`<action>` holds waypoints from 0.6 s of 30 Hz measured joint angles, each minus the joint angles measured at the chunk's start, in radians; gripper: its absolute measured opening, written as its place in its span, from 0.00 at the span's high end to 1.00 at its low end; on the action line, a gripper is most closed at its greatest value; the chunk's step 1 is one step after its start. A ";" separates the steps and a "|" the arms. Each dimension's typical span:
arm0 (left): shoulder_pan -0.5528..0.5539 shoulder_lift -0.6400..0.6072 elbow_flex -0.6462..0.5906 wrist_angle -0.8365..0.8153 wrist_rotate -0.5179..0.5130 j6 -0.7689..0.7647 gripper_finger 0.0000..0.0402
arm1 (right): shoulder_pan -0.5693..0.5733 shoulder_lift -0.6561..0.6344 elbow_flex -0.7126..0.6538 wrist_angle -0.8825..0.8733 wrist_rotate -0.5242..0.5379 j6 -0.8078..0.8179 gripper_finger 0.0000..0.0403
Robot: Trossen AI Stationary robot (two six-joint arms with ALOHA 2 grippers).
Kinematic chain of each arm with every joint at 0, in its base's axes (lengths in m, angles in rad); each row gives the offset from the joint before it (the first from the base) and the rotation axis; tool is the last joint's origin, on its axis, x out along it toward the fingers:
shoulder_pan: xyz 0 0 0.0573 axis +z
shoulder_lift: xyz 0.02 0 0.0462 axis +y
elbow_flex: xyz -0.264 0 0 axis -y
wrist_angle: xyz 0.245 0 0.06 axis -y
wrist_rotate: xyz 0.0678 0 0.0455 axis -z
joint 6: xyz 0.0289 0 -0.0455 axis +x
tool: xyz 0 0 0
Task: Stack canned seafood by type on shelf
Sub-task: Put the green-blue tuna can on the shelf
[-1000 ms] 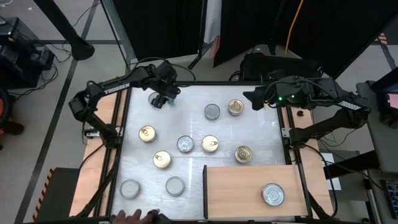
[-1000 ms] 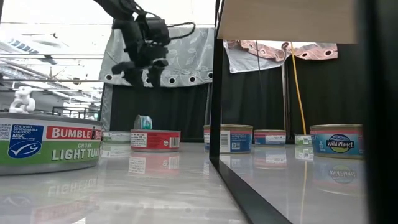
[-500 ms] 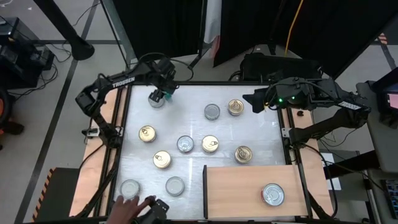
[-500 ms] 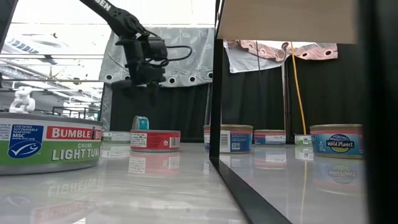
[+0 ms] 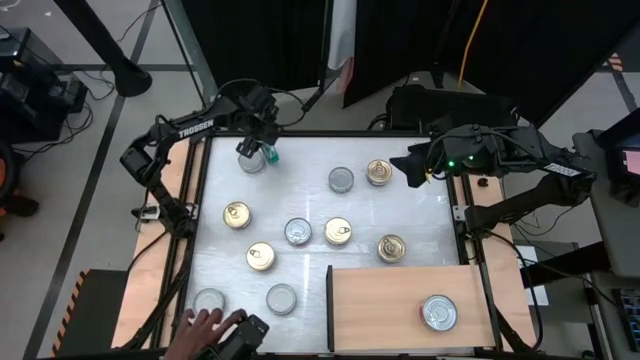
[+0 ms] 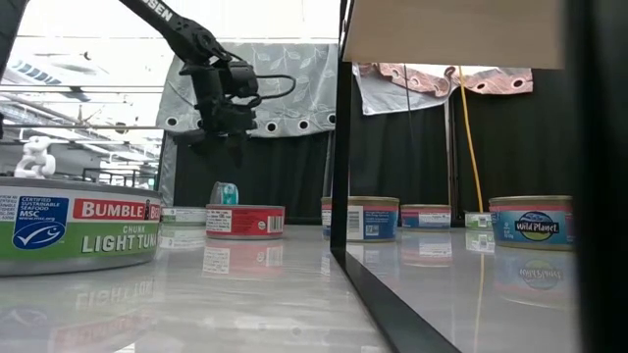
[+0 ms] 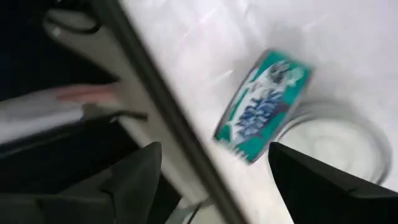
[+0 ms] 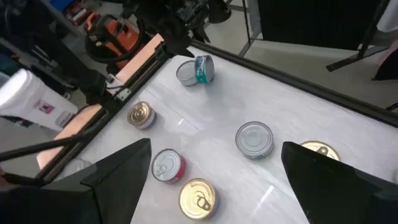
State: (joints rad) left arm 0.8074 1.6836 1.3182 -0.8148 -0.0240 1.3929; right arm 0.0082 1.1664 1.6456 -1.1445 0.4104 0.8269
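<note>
Motion since the earlier frames belongs to the left arm: its left end effector (image 5: pixel 258 128) has pulled back from over the teal-labelled round tin (image 5: pixel 267 154), which stands tilted on its edge against a silver-topped flat tin (image 5: pixel 251 158) at the far left of the white glossy surface (image 5: pixel 300 195). It now hangs above the far rim with its fingers spread wide and nothing between them. At the near edge a person's hand (image 5: pixel 205 325) has come in beside a silver-topped tin (image 5: pixel 209 301) at the near left corner.

The right end effector (image 5: pixel 411 166) waits at the far right edge, fingers wide apart and empty.

On the light-brown wooden shelf board (image 5: pixel 380 305) at the near right lies one silver-topped tin (image 5: pixel 439 311); most of the board is bare wood. Loose tins dot the surface: gold pull-ring tins (image 5: pixel 237 214) on the left and middle, a silver-topped tin in the centre (image 5: pixel 298 232), and a silver and gold pair (image 5: pixel 341 180) near the far edge. A dark frame (image 5: pixel 329 300) borders the shelf's left side. Bare surface runs between the far tins and the middle row.
</note>
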 joint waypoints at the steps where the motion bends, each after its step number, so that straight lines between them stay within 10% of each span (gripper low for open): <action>1: -0.003 0.000 0.000 -0.017 0.039 -0.021 0.25 | 0.000 0.000 0.000 -0.006 -0.002 -0.002 0.13; 5: -0.012 0.000 -0.014 -0.108 0.175 -0.079 0.22 | 0.000 0.000 0.000 -0.037 -0.052 -0.016 0.13; 18: -0.023 -0.001 -0.017 -0.042 0.122 -0.079 0.22 | 0.000 0.000 0.000 -0.062 -0.101 -0.105 0.13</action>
State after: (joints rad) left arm 0.7849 1.6829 1.3014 -0.8572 0.0981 1.3141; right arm 0.0082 1.1660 1.6455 -1.2060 0.3096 0.7223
